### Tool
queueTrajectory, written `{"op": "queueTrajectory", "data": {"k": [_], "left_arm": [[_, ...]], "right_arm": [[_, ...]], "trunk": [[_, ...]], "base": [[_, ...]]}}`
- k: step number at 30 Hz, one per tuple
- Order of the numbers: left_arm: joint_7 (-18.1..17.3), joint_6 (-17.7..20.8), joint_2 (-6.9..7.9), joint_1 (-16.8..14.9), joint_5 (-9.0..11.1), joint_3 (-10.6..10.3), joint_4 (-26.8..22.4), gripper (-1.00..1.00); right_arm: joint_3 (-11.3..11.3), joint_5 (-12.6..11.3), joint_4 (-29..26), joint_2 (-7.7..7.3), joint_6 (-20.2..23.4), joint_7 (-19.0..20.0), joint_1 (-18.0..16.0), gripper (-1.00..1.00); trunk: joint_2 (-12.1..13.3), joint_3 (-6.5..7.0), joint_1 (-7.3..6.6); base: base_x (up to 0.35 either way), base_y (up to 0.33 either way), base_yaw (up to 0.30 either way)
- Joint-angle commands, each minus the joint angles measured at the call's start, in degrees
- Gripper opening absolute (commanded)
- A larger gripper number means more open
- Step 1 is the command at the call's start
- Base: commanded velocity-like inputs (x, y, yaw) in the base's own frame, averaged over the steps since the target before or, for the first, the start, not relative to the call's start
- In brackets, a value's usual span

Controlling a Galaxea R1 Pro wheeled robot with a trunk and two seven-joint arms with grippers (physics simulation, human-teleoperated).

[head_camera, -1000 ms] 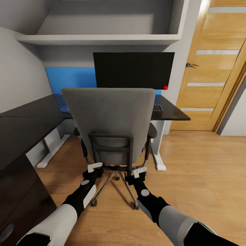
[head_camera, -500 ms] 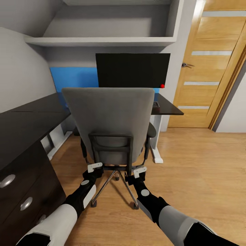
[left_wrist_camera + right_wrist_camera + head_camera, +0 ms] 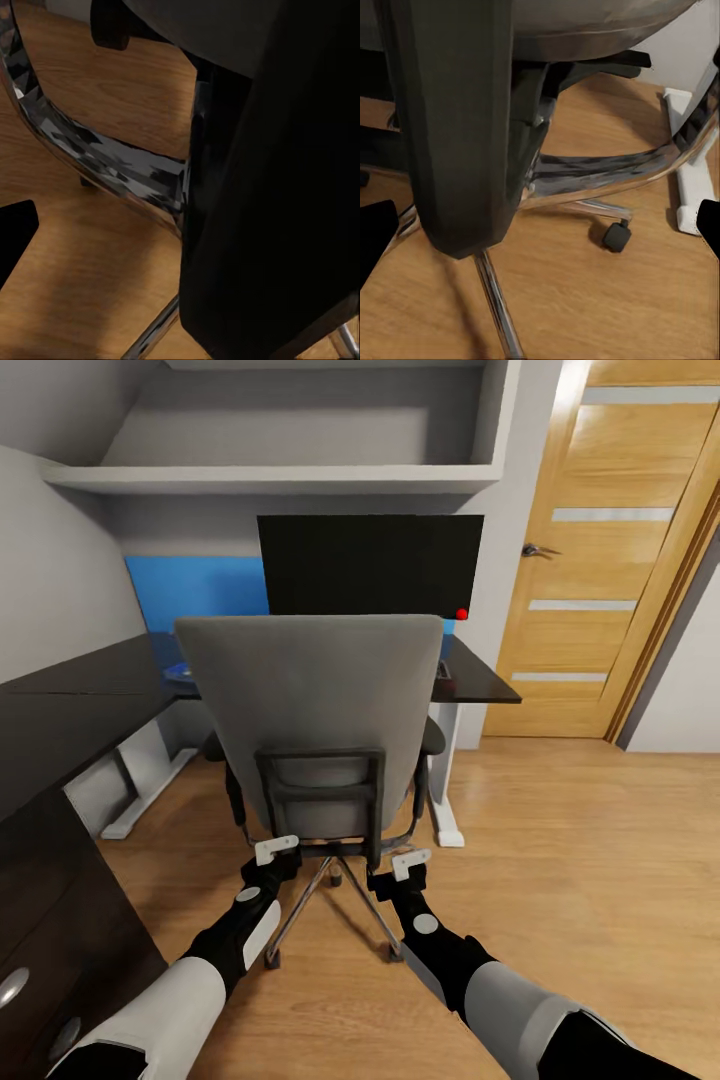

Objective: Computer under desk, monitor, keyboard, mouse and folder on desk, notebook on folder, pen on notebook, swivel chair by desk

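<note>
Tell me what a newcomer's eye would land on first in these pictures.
First, the swivel chair: its broad grey back stands in the middle of the head view, turned toward the robot, with the left gripper and right gripper low at its black back frame. Behind it the wide black monitor stands on the desk, a red dot at its lower right corner. To the right is a light wooden door.
</note>
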Motion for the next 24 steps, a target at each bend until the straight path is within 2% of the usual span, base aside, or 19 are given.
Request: {"op": "queueTrajectory", "data": {"k": [1, 5, 14, 24], "left_arm": [[0.4, -0.3, 0.05, 0.0, 0.6, -0.5, 0.0, 1.00], [0.4, -0.1, 0.05, 0.0, 0.6, -0.5, 0.0, 1.00], [0.4, 0.0, 0.05, 0.0, 0.6, -0.5, 0.0, 1.00], [0.4, 0.0, 0.05, 0.0, 0.6, -0.5, 0.0, 1.00]], "right_arm": [[0.5, -0.5, 0.1, 0.00, -0.2, -0.3, -0.1, 1.00], [0.4, -0.5, 0.1, 0.00, -0.2, -0.3, -0.1, 1.00], [0.4, -0.5, 0.1, 0.00, -0.2, -0.3, -0.1, 1.00], [0.5, -0.5, 0.1, 0.00, -0.2, -0.3, -0.1, 1.00]], "trunk": [[0.0, -0.05, 0.01], [0.0, -0.05, 0.01], [0.0, -0.05, 0.01], [0.0, -0.05, 0.01]], "base": [[0.232, -0.216, 0.000], [0.136, -0.122, 0.000], [0.007, -0.014, 0.000], [-0.179, 0.023, 0.000]]}}
